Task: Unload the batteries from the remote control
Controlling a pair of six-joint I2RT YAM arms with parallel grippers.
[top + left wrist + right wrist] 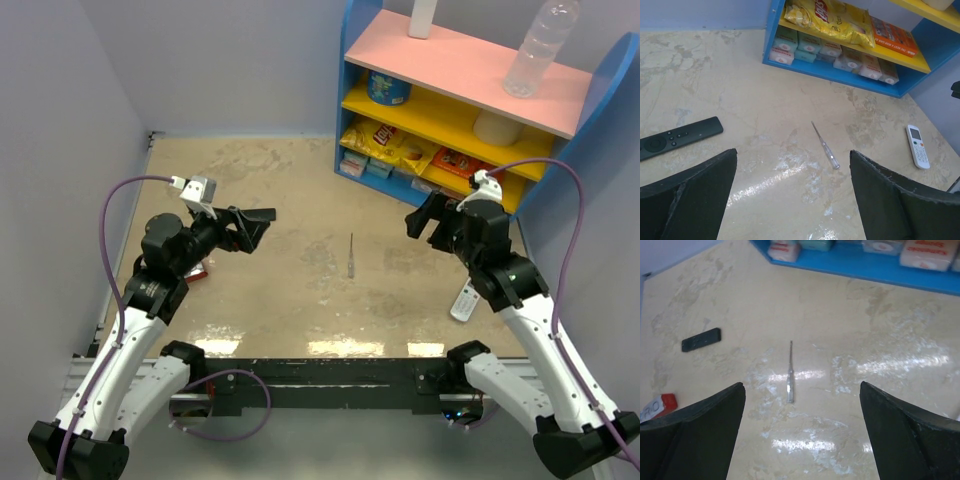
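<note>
- Jaws of the left gripper stand wide apart with nothing between them, and so do those of the right gripper. Both hover over the table, a stance that suits arms with no target chosen yet.
- No batteries show in any view. I judge that they sit inside a remote behind a closed cover, which would explain why no loose cells lie about.
- The black remote lies flat with its buttons up at the left of the table, close to the left arm, which hides it from overhead.
- The white remote also lies buttons up, at the right and fairly near, partly tucked under the right arm.
- With both faces up, any battery cover would face the table, so a remote probably has to be turned over first.
- A slim screwdriver lies in the middle between the grippers, well apart from both remotes. It seems to be set there as a prying tool that either arm can reach.
- A red-and-white packet lies at the left beside the left arm.
- The blue shelf of snacks stands far right, clear of the work.
</note>
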